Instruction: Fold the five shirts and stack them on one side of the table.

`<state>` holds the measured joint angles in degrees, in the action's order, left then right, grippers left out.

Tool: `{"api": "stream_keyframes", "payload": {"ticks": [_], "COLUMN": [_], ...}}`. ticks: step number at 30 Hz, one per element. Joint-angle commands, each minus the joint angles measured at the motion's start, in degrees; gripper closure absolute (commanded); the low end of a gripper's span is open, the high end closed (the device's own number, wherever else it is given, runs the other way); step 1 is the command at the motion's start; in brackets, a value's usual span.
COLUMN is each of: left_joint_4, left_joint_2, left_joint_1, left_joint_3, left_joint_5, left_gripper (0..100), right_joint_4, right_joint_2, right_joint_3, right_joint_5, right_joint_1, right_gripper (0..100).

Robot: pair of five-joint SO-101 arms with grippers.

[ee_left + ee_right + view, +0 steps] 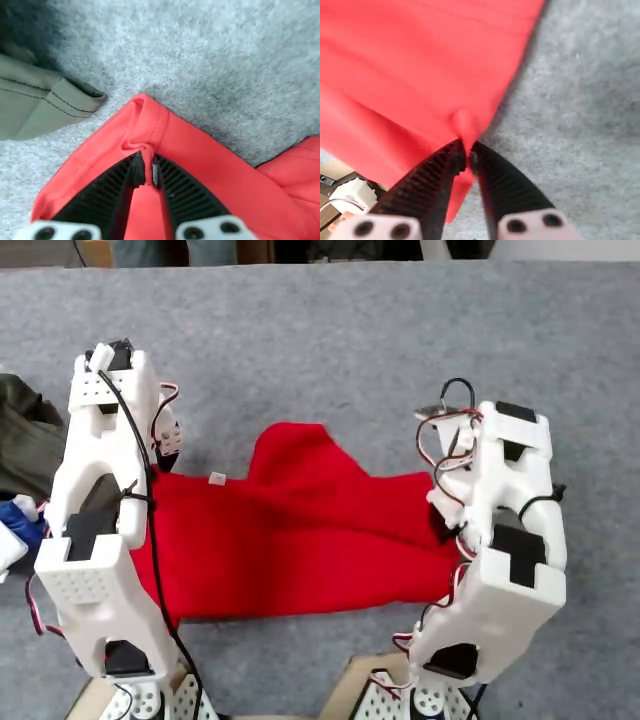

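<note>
A red shirt [300, 530] lies stretched across the grey table between the two arms, partly folded, with a small white label near its left end. My left gripper [145, 172] is shut on a pinched fold of the red shirt [200, 155] at its left edge. At the opposite end my right gripper [466, 156] is shut on the edge of the red shirt [420, 65]. In the high view the left arm [100, 500] covers the cloth's left end and the right arm [500, 530] covers its right end.
An olive-green garment [25, 445] lies at the table's left edge, also near the left gripper as olive cloth [35, 100]. Blue and white cloth [15, 525] sits just below it. Grey felt table [330, 340] stretches open behind the shirt.
</note>
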<state>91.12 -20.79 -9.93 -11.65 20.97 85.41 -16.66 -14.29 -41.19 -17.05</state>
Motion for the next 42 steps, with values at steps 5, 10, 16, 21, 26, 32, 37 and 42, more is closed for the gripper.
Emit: {"api": "stream_keyframes", "payload": {"ticks": [5, 10, 16, 21, 26, 32, 37, 42], "left_joint_4": [-0.1, -0.1, -0.2, -0.2, -0.2, -0.3, -0.3, -0.2], "left_joint_2": [3.2, 3.2, 3.2, 3.2, 3.2, 3.2, 3.2, 3.2], "left_joint_1": [0.2, 0.4, 0.4, 0.4, 0.4, 0.4, 0.4, 0.4], "left_joint_3": [-0.5, -0.5, -0.6, -0.6, -0.6, -0.6, -0.6, -0.6], "left_joint_5": [-1.5, -1.5, -1.5, -1.5, -1.5, -1.3, -1.3, -1.3], "left_gripper": [97, 97, 97, 97, 97, 97, 97, 97], "right_joint_4": [7.0, 11.8, 5.9, -0.8, -5.7, -8.9, -9.0, -9.1], "right_joint_2": [2.8, 2.6, 0.6, -5.0, -9.7, -10.8, -11.0, -11.2], "right_joint_3": [7.9, 16.8, 19.8, 20.3, 20.3, 20.4, 20.1, 19.9], "right_joint_5": [0.7, 3.7, 15.6, 22.7, 27.4, 32.3, 33.0, 33.5], "right_joint_1": [-4.6, -5.3, 3.0, 8.0, 9.8, 10.2, 12.6, 13.5], "right_gripper": [77.1, 77.3, 77.3, 77.3, 77.3, 77.3, 77.3, 77.3]}}
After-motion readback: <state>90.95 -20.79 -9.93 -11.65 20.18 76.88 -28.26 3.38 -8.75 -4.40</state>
